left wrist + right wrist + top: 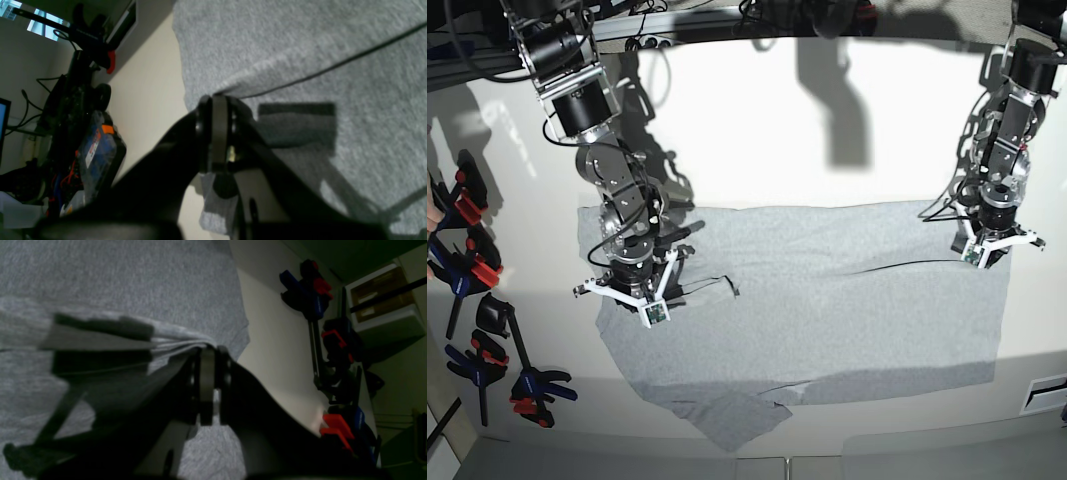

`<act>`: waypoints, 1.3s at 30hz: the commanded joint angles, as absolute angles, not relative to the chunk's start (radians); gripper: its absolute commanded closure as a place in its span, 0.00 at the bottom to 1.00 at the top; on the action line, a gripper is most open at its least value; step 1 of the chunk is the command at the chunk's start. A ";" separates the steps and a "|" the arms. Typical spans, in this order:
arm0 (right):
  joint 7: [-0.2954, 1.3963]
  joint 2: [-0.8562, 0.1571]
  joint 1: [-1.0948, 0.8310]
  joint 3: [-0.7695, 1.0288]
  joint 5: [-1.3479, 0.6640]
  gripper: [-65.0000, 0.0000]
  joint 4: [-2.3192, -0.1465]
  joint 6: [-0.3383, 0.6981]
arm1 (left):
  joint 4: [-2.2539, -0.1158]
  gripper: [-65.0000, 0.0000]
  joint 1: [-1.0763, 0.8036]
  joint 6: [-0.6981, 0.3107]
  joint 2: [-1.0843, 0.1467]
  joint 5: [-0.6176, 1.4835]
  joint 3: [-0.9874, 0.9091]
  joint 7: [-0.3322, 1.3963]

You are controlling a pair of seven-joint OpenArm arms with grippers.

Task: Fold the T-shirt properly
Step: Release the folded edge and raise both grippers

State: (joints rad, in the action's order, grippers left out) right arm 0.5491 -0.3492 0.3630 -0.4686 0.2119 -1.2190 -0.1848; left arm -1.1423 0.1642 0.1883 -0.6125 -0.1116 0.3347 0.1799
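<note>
A: Where did we have the T-shirt (827,310) at that moment?

B: It lay spread over the white bench (827,150), grey side up, with one sleeve hanging toward the near edge. Both hands were on it. The left hand (217,100) was clenched on the cloth near the side hem, and the cloth ran into its tips in a tight ridge. The right hand (208,351) was clenched on a gathered bunch of the T-shirt too; we saw the pleats going in between the tips.

A: How did we judge the cloth would behave?

B: Soft and light, with no stiffness at all. It would follow the hand only where it was held, and the rest would sag and drag on the bench. It looked like knit cotton, so we expected some stretch and not much slipping between the tips.

A: Then where was it best to hold?

B: At the edges and corners, we thought, where the hem is doubled and gives a firmer bite. The right hand seemed to be more inside the body of the shirt, so lifting from there risked a crooked fold line.

A: And the clamps (487,330) at the side?

B: Well apart from the T-shirt.
</note>
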 commanded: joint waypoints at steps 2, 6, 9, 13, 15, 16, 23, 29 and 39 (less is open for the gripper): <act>0.504 -0.357 0.393 -0.458 0.231 1.00 -1.235 -0.210 | -1.154 1.00 0.188 0.210 -0.632 -0.121 0.326 0.159; 0.448 -0.357 0.394 -0.458 0.231 0.71 -1.235 -0.210 | -1.154 1.00 0.188 0.210 -0.632 -0.121 0.326 0.159; 0.453 -0.357 0.396 -0.458 0.231 0.53 -1.235 -0.210 | -1.154 1.00 0.188 0.210 -0.632 -0.121 0.326 0.159; 0.465 -0.357 0.396 -0.458 0.231 0.52 -1.235 -0.210 | -1.154 1.00 0.188 0.210 -0.632 -0.121 0.326 0.159; 0.472 -0.357 0.396 -0.458 0.231 0.52 -1.235 -0.210 | -1.154 1.00 0.188 0.210 -0.632 -0.121 0.326 0.159; 0.472 -0.357 0.396 -0.458 0.231 0.52 -1.235 -0.210 | -1.154 0.99 0.188 0.210 -0.632 -0.121 0.326 0.159; 0.480 -0.357 0.396 -0.458 0.231 0.52 -1.235 -0.210 | -1.142 0.69 0.191 0.210 -0.632 -0.122 0.326 0.095; 0.509 -0.357 0.396 -0.458 0.231 0.52 -1.235 -0.210 | -1.022 0.69 0.258 0.210 -0.626 -0.121 0.326 0.072; 0.511 -0.357 0.396 -0.458 0.230 0.52 -1.235 -0.210 | -0.942 0.69 0.334 0.209 -0.626 -0.069 0.326 0.036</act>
State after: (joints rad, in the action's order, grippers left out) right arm 0.5320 -0.3492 0.3637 -0.4648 0.2123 -1.2190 -0.1917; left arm -0.9291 0.3058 0.1875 -0.6094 -0.0662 0.3347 0.0525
